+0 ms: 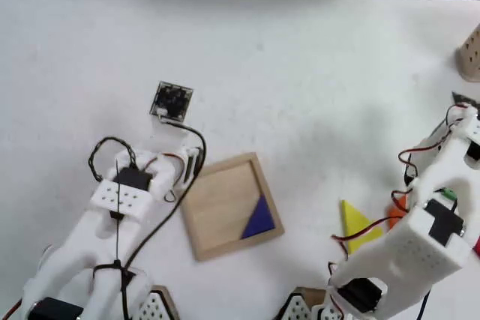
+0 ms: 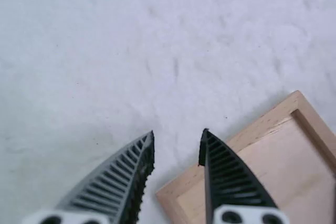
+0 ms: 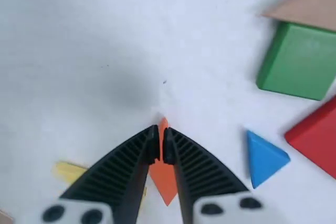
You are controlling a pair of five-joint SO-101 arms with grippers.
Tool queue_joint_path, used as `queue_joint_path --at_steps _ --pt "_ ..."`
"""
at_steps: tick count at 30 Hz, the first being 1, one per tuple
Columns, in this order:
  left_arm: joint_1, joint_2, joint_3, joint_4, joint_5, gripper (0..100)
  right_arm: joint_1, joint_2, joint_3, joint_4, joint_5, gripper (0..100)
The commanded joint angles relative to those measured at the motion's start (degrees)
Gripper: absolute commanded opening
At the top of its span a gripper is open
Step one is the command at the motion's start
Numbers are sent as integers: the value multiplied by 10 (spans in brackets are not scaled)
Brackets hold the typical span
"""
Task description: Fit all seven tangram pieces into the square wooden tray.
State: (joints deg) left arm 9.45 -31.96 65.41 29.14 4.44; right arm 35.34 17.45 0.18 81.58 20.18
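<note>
Right claw is clamped on the orange piece, its two ribbed fingers pressed to the piece's sides over the white surface, well to the right of the square wooden tray. Whether the piece is lifted or rests on the surface cannot be told. Left claw hangs empty with its fingers apart at the tray's far left edge, over one corner of the rim. One piece, a dark blue triangle, lies inside the tray against its near right side, and the rest of the wooden floor is bare. A yellow triangle sits just left of the orange piece, between it and the tray. A small blue triangle, a green square and a red piece lie apart from one another on the surface beyond the right claw. The task looks to be at an early stage, with one of seven pieces placed and the pick of the orange piece in hand. The next move likely calls for carrying it left to the tray, turning it so its edges line up with a wall or the blue triangle, and lowering it flat before letting go. A tilted release could leave it propped on the rim.
</note>
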Motion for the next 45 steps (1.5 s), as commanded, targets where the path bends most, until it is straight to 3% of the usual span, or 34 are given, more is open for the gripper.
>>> queue_joint_path --at_steps 1,7,13,19,24,33,39,45 --pt "-6 2 -4 -16 11 159 -7 -73 -3 30 6 32" --pt "-6 2 -4 -15 11 159 -12 -149 78 95 113 191" --pt "-6 2 -4 -14 11 159 -7 -266 267 -23 148 190" --pt "-6 2 -3 -13 11 159 -7 -267 366 -140 208 191" --pt "-6 2 -3 -13 11 159 -7 -204 367 -175 274 191" --pt "-6 2 -3 -13 11 159 3 -138 343 -194 312 186" --pt "-6 2 -3 -13 11 159 15 -138 327 -190 312 10" --pt "-6 2 -3 -13 11 159 4 -138 297 -135 312 37"
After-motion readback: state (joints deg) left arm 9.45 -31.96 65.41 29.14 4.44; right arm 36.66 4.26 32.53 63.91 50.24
